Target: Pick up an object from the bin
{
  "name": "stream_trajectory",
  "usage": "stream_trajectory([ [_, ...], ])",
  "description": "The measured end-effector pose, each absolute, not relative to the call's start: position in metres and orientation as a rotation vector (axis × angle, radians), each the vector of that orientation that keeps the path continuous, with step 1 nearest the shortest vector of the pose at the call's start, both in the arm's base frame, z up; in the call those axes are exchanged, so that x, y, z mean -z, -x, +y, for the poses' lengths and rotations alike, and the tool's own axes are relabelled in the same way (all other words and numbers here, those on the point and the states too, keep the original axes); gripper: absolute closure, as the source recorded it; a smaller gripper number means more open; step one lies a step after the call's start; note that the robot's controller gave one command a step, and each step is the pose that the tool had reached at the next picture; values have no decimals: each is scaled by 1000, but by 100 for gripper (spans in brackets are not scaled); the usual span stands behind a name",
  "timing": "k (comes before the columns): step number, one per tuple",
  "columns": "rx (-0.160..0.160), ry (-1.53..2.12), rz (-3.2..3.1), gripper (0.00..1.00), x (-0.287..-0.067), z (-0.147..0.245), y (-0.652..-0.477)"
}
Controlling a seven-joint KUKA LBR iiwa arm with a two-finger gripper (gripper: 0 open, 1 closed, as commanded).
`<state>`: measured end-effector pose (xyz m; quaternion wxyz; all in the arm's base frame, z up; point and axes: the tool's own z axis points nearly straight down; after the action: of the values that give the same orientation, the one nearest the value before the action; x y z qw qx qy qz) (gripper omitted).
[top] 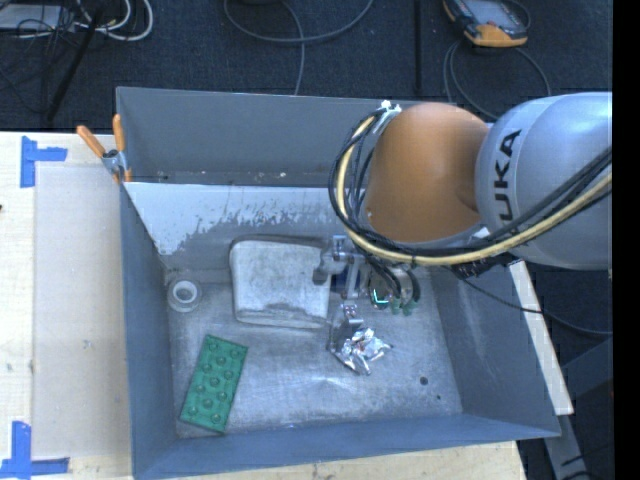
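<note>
My gripper [349,320] reaches down into the middle of the bin, right of a clear plastic tray and just above a crumpled silver foil piece [360,349]. Its lower tip stands at the foil's upper left edge. The clear, pale rectangular plastic tray [272,283] lies left of the gripper, its right edge close to the gripper body.
A green studded building plate [213,383] lies tilted near the front left corner. A small clear tape roll [184,293] sits by the left wall. The arm with its orange cover and looped cables hangs over the bin's right half.
</note>
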<state>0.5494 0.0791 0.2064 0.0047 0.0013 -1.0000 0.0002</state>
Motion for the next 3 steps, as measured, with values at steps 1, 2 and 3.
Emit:
stream_trajectory([
  [1, -3, 235, -3124, 0, -130, 40, -555],
  [2, 3, 177, -3141, 0, -69, 3, -518],
  [3, 2, 175, -3134, 100, -72, 4, -518],
])
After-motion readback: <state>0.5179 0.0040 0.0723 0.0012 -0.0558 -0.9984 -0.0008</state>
